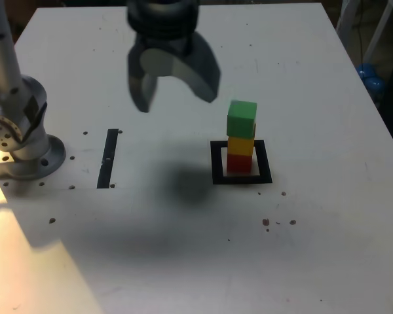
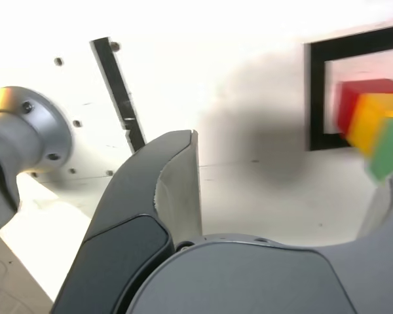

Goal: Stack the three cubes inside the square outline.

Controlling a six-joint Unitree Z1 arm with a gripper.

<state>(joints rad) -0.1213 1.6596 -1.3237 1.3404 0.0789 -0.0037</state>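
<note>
Off to one side of my jaws, and lower than them, the three cubes are standing as a finished tower inside the square outline [image 1: 242,162]: the red cube [image 1: 240,161] is sitting on the white centre, the yellow cube [image 1: 241,145] is resting on it, and the green cube [image 1: 242,118] is topping both. My gripper [image 1: 175,84] is hanging in the air with its jaws spread wide and nothing between them, well apart from the tower and on the exterior view's left of it. Below my open jaws the white table [image 1: 314,248] is lying bare except for my shadow, and further out on the side away from the tower the thin black strip [image 1: 108,157] and the arm's metal base [image 1: 26,140] are sitting clear of everything. I am judging the stacking as done, so what is worrying me now is only knocking it down. The green cube is looking slightly turned or shifted against the yellow one, so the tower is probably not forgiving a nudge. If I am swinging toward the tower at this height or lower, the nearer finger [image 2: 164,190] is likely to clip the green cube and topple the stack out of the outline; pulling up and away from it is looking safest.
</note>
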